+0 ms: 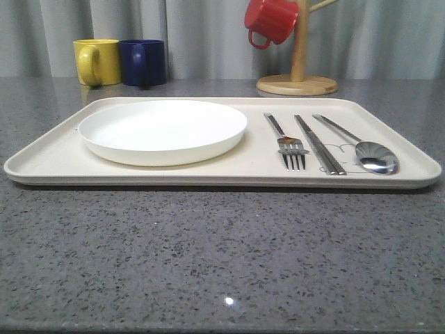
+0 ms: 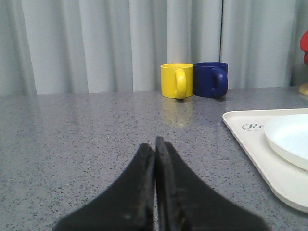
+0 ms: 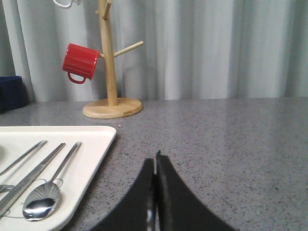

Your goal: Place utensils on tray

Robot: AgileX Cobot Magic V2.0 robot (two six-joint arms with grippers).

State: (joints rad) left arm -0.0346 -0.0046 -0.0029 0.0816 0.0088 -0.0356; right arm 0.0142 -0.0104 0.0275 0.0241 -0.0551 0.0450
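Observation:
The cream tray (image 1: 55, 156) lies across the grey table. On its right half rest a silver fork (image 1: 290, 147), a knife and a spoon (image 1: 374, 156), side by side. The spoon (image 3: 44, 201) and knife (image 3: 33, 170) also lie on the tray (image 3: 91, 149) in the right wrist view. My left gripper (image 2: 155, 144) is shut and empty over bare table, left of the tray (image 2: 250, 144). My right gripper (image 3: 155, 161) is shut and empty over the table, right of the tray.
A round white plate (image 1: 163, 130) sits on the tray's left half. A yellow mug (image 1: 97, 61) and a blue mug (image 1: 143, 62) stand at the back left. A wooden mug tree (image 1: 297, 78) with a red mug (image 1: 270, 21) stands at the back right. Curtains hang behind.

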